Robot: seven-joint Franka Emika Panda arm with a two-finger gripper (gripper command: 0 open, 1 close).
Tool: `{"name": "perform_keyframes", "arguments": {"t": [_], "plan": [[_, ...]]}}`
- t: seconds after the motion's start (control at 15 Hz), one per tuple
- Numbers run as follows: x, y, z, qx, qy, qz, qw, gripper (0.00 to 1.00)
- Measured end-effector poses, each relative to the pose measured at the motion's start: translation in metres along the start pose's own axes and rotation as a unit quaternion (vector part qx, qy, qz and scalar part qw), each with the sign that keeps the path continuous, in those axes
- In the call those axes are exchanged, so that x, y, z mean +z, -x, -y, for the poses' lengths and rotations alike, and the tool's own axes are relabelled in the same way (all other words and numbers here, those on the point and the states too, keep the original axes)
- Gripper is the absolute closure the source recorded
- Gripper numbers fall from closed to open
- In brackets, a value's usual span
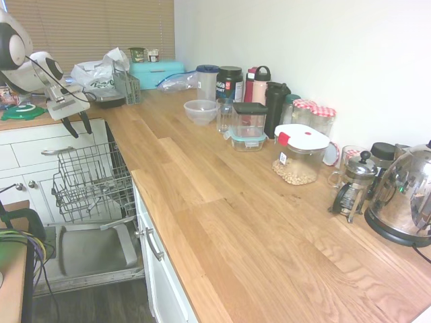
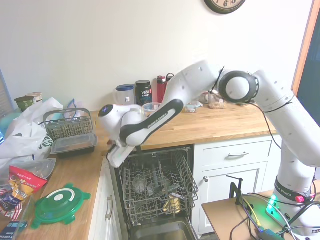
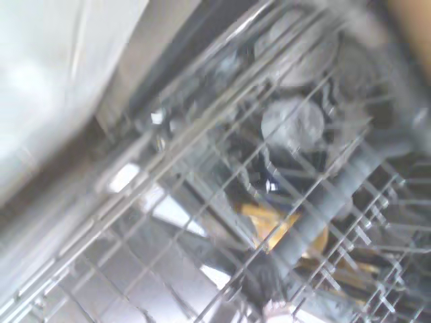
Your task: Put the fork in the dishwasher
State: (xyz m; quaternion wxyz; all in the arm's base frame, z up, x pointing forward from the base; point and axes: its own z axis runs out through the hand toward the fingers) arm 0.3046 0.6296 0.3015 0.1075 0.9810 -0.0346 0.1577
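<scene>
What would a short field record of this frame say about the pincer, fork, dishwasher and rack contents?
pincer: open, nothing between the fingers, above the rack
fork: not made out in any view
dishwasher: door folded down
wire rack: pulled out over the door
rack contents: yellow item; other pieces too blurred to name

Reaching across from the base with the white arm, elbow raised, forearm sloping down to the wrist. Claw (image 1: 73,125) pointing downward, its two dark fingers (image 1: 66,127) spread apart with nothing between them. Wrist tilted slightly, claw barely visible in the second exterior view.
</scene>
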Motion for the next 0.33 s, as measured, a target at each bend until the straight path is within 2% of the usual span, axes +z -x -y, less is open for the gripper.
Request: {"name": "perform_keyframes", "arguments": {"t": [0.33], "plan": [[-0.039,-0.061,-0.077,0.046,-0.074,0.006,0.9962,0.00]]}}
